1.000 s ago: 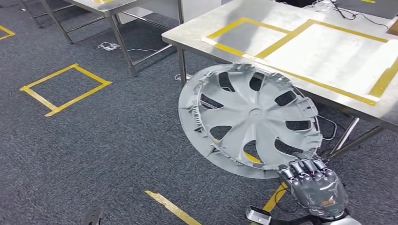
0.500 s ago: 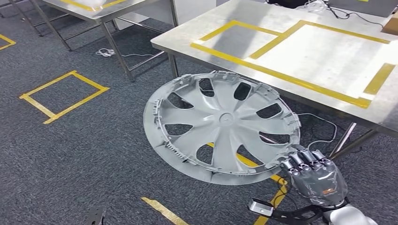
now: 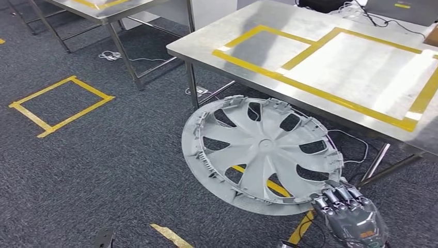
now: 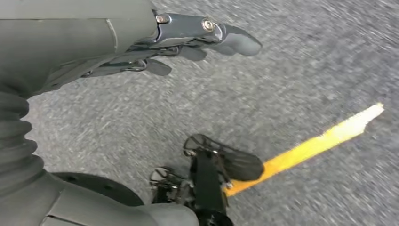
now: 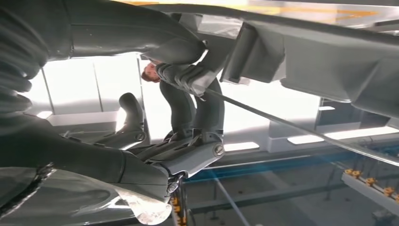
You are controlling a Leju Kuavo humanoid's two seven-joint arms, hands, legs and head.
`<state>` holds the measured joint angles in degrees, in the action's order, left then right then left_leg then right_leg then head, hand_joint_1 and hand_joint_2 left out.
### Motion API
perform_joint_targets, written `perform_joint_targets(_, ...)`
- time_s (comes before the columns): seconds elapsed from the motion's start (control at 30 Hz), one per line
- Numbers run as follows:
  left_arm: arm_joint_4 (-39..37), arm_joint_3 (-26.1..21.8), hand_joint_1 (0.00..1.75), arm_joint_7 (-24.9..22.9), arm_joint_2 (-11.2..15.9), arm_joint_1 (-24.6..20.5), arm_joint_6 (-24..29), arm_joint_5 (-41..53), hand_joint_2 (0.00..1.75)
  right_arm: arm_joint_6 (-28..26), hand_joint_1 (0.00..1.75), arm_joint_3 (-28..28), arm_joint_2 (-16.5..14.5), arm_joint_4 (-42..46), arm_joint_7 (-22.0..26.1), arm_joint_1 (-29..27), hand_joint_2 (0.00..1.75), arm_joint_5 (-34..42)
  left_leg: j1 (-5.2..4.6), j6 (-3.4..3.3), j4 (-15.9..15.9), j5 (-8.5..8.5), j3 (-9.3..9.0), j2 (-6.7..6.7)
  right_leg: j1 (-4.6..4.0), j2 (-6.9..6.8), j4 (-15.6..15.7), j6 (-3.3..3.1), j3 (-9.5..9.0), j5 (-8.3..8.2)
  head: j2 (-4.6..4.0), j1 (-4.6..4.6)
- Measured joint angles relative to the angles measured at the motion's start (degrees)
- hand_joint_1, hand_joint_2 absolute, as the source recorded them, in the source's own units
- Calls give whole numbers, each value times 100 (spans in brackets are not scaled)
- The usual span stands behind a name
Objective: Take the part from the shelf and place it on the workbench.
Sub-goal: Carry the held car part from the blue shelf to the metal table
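The round grey plastic wheel cover (image 3: 262,154) hides the right hand's (image 3: 353,217) fingertips (lower right); the steel surface (image 3: 330,62) runs off the right edge.

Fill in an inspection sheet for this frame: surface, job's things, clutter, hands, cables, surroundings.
Surface: steel workbench, yellow tape outlines, marked areas bare.
Job's things: grey wheel cover held by its rim, in the air over the floor beside the workbench, not yet on it.
Clutter: nothing seen on the near part of the workbench.
Hands: right hand grips the wheel cover's rim; left hand holds nothing, fingers loosely extended over the carpet.
Cables: white cable on the floor; cords under the workbench.
Surroundings: grey carpet, yellow tape square, second table.
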<state>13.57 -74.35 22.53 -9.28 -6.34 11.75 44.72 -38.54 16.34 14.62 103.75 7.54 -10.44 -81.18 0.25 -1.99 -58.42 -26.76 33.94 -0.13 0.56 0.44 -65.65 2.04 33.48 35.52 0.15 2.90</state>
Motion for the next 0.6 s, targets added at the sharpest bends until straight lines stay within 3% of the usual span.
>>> perform_joint_targets(0.07, 0, 23, 0, 2, -10, 1, 7, 10, 175, -10, 175, -48, 18, 33, 9, -79, 175, 29, 0, -19, 2, -64, -69, 1, 4, 0, -764, 28, 505, 180, 0, 1)
perform_joint_targets(0.1, 0, 31, 0, 2, -17, 3, 7, 10, 175, -15, 175, -61, 25, 45, 10, -113, 175, 35, 1, -17, 2, -105, -118, 1, 7, -2, -923, 42, 669, 117, 0, 1)
perform_joint_targets(0.13, 0, 37, 0, 2, -21, 5, 7, 11, 175, -20, 175, -72, 32, 55, 11, -138, 175, 37, 5, -11, 2, -149, -179, 0, 11, -6, -840, 53, 711, -72, 0, 0)
perform_joint_targets(0.2, 0, 42, 0, 2, -27, 7, 7, 11, 175, -23, 175, -96, 44, 79, 12, -170, 175, 38, 13, 17, 3, -249, -314, -3, 20, -35, -140, 61, 499, -621, 0, -3)
perform_joint_targets(0.23, 0, 43, 0, 2, -27, 3, 7, 11, 175, -23, 175, -104, 48, 89, 13, -175, 175, 38, 6, 45, -4, -301, -358, -8, 14, -52, 229, 54, 337, -794, 0, -9)
perform_joint_targets(0.3, 0, 46, 0, 2, -25, -4, 7, 11, 175, -23, 175, -115, 48, 112, 13, -187, 175, 37, -11, 108, -1, -371, -387, -11, -5, -69, 613, -7, 144, -853, 0, -10)
perform_joint_targets(0.4, 0, 51, 0, -2, -31, -13, 26, 17, 175, -25, 175, -142, 51, 154, 14, -228, 175, 45, -7, 201, -5, -431, -421, 2, -8, -40, 685, -127, 78, -778, 0, 11)
perform_joint_targets(0.47, 0, 56, 0, -14, -33, -24, 59, 25, 175, -26, 175, -178, 55, 188, 23, -254, 175, 68, 3, 259, -354, -600, -288, 4, 10, -43, 721, -201, -4, -743, 0, 26)
perform_joint_targets(0.57, -1, 58, 0, -64, -34, -12, 98, 33, 175, -26, 175, -219, 55, 231, 83, -304, 175, 135, 13, 297, -1514, -977, 369, 2, 6, -46, 725, -250, -141, -628, 0, 35)
perform_joint_targets(0.6, -1, 58, 0, -77, -35, 1, 105, 36, 175, -26, 175, -231, 55, 241, 100, -327, 175, 151, 13, 294, -1718, -950, 536, 2, 4, -38, 725, -249, -199, -582, 0, 35)
